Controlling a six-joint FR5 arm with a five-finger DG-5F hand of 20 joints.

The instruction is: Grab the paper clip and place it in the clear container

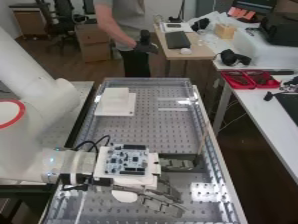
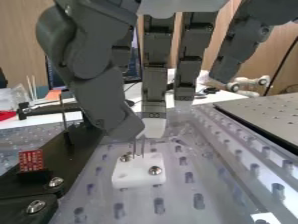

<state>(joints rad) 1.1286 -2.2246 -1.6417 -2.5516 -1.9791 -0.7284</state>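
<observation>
The hand (image 1: 163, 197) is low over the near part of the perforated bench in the high view. In the wrist view, the thumb of the hand (image 2: 100, 100) is bent across to a white-tipped finger. Between their tips the upper end of a thin metal paper clip (image 2: 142, 148) is pinched and hidden. Its two wires stand upright just above a small white block (image 2: 138, 171) with screws; whether they still touch the block I cannot tell. I cannot make out the clear container.
A black fixture (image 2: 63, 155) with a red part stands beside the white block. Stacked white plates (image 1: 116, 102) lie farther up the bench in the high view. Raised rails (image 1: 208, 135) edge the bench. Red trays (image 1: 249, 79) are on the side table.
</observation>
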